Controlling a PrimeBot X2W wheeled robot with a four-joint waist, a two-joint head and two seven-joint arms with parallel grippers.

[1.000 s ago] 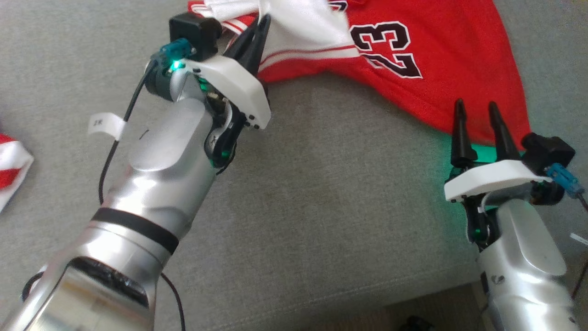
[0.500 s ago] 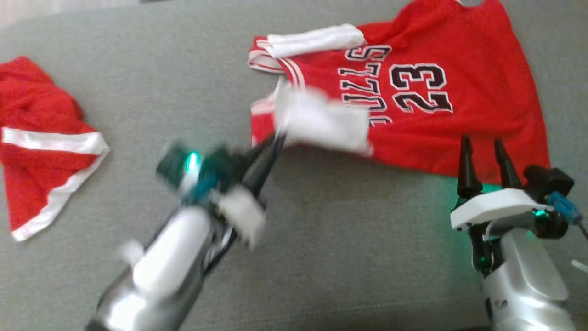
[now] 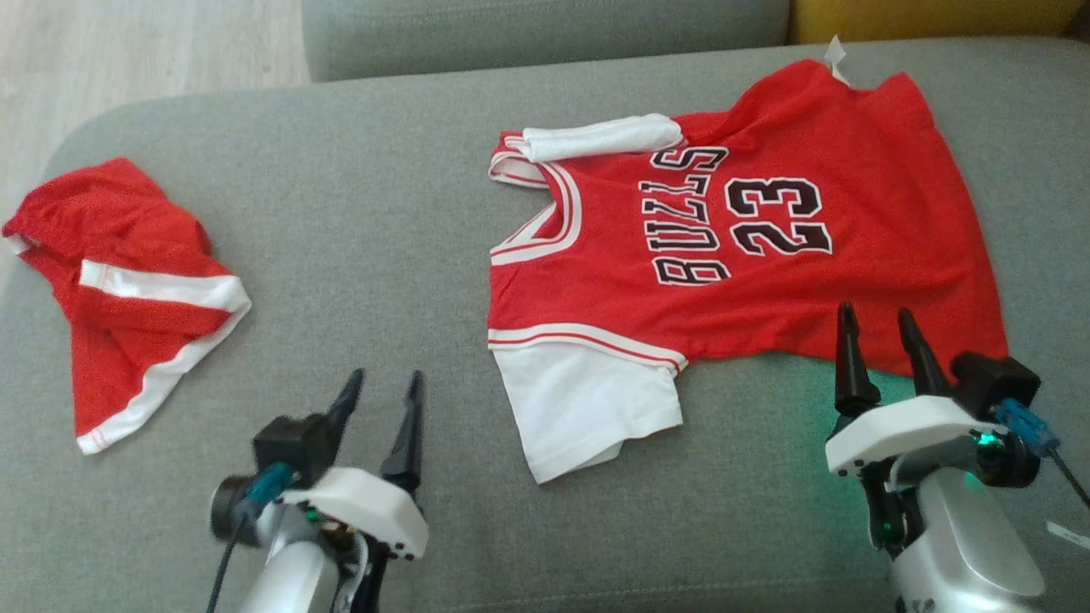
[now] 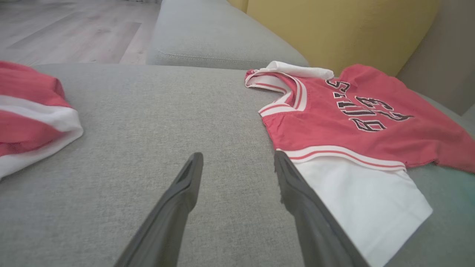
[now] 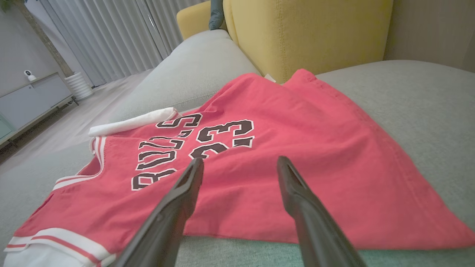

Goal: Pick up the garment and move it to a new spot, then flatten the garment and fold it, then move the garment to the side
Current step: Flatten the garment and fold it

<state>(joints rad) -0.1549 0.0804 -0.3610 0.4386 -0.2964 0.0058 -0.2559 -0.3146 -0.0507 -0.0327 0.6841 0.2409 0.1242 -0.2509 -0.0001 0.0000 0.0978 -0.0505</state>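
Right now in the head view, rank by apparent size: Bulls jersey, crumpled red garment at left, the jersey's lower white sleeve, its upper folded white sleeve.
1. Bulls jersey
2. crumpled red garment
3. lower white sleeve
4. upper folded white sleeve; folded and farther from the camera, so its real size is unsure.

Left gripper and right gripper: two long, dark, tapered fingers each, mounted on a white curved plate. At each wrist: black camera block, blue connector, green light. Smooth silver forearm; black cable
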